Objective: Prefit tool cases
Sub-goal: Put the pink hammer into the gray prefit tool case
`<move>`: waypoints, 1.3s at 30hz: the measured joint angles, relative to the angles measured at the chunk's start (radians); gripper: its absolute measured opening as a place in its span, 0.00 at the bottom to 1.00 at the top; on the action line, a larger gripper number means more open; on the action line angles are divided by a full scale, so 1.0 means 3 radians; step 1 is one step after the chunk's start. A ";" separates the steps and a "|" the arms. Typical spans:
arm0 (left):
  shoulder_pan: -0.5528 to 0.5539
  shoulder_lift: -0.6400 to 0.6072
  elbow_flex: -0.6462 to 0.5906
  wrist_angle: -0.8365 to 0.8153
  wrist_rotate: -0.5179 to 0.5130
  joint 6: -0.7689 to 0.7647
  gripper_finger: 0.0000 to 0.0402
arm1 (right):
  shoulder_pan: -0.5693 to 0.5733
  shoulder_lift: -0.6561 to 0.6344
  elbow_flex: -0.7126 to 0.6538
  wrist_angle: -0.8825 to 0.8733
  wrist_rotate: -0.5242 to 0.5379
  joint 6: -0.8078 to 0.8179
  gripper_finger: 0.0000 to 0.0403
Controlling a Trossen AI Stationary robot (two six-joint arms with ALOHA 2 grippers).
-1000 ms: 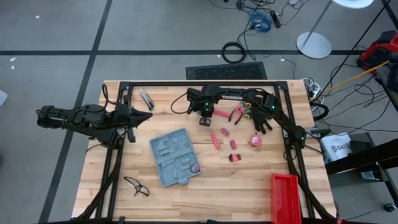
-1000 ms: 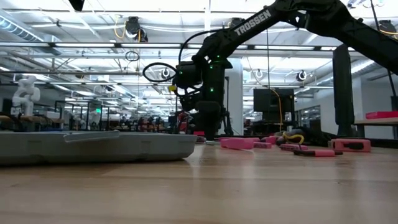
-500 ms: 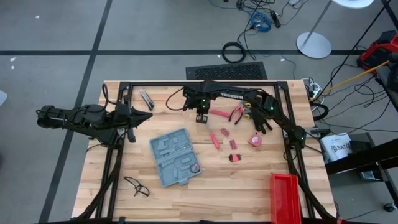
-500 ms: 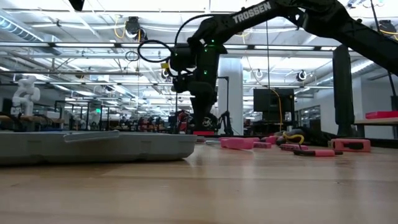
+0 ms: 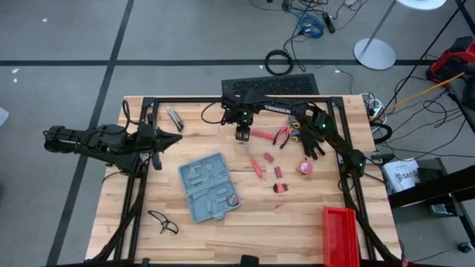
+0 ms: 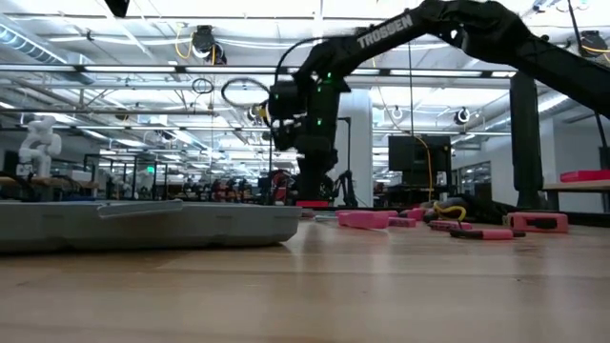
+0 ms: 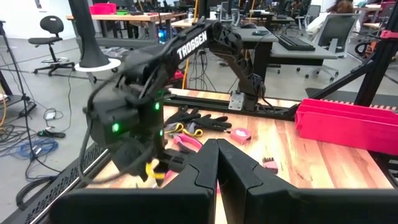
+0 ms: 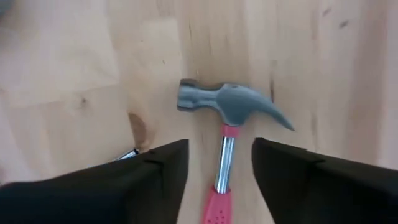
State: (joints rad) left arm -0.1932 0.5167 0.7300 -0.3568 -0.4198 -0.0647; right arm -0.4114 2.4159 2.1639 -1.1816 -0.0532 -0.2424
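- The tool case point(image 5: 209, 188) lies open, mid-worktop point(image 5: 297, 215), well apart from my fingers.
- My right gripper point(image 8: 217, 165), fingers wide, straddles the hammer point(image 8: 229, 124) shaft just below the head; I should centre, then descend squarely.
- My left gripper point(image 7: 216, 163) waits shut by the worktop's left edge.

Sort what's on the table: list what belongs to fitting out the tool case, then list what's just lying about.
For the job:
- tool case, lying open
- hammer, between the right gripper's open fingers
- pliers
- small red tools
- tape measure

Lying about:
- red bin
- black gloves
- safety glasses
- left gripper, parked, shut
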 joint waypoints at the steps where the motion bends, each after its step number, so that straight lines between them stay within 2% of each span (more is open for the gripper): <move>1: 0.0000 0.0000 0.0000 -0.0005 0.0000 0.0001 0.03 | 0.0000 0.0060 0.0000 -0.0005 -0.0004 0.0013 0.43; 4: 0.0000 0.0000 -0.0001 -0.0032 0.0000 0.0001 0.03 | 0.0020 0.0174 -0.0001 -0.0028 0.0171 0.0083 0.44; 7: 0.0000 0.0001 -0.0002 -0.0083 -0.0002 0.0002 0.03 | 0.0029 0.0133 0.0020 0.0008 0.0165 0.0152 0.39; 12: -0.0004 0.0000 -0.0003 -0.0084 -0.0003 0.0004 0.03 | 0.0003 0.0150 0.0014 -0.0081 -0.0042 0.0185 0.18; 14: -0.0004 0.0001 -0.0003 -0.0089 -0.0003 0.0005 0.03 | -0.0013 0.0182 0.0015 -0.0161 -0.0324 0.0193 0.09; 17: -0.0007 0.0002 -0.0003 -0.0094 -0.0003 0.0004 0.03 | 0.0025 0.0179 0.0021 -0.0191 -0.0203 0.0104 0.02; 25: -0.0013 0.0018 -0.0003 -0.0094 -0.0011 0.0005 0.03 | 0.0000 0.0169 0.0016 -0.0215 -0.0364 0.0220 0.01; 29: -0.0013 0.0045 -0.0003 -0.0091 -0.0071 0.0005 0.03 | 0.0000 0.0154 0.0050 -0.0286 -0.0337 0.0169 0.05; 32: -0.0013 0.0155 -0.0003 -0.0087 -0.0251 0.0006 0.03 | -0.0003 0.0141 0.0147 -0.0477 -0.0334 0.0151 0.10; 35: -0.0013 0.0323 -0.0003 -0.0088 -0.0476 0.0038 0.03 | -0.0001 0.0039 0.0182 -0.0587 -0.0242 -0.0078 0.14; 39: -0.0012 0.0566 -0.0003 0.0040 -0.0509 0.0197 0.05 | -0.0010 -0.0091 0.0182 -0.0829 -0.0168 -0.0388 0.19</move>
State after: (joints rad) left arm -0.1969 0.6864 0.7292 -0.3448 -0.5725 -0.0054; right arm -0.4143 2.3887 2.2185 -1.4304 -0.1036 -0.3588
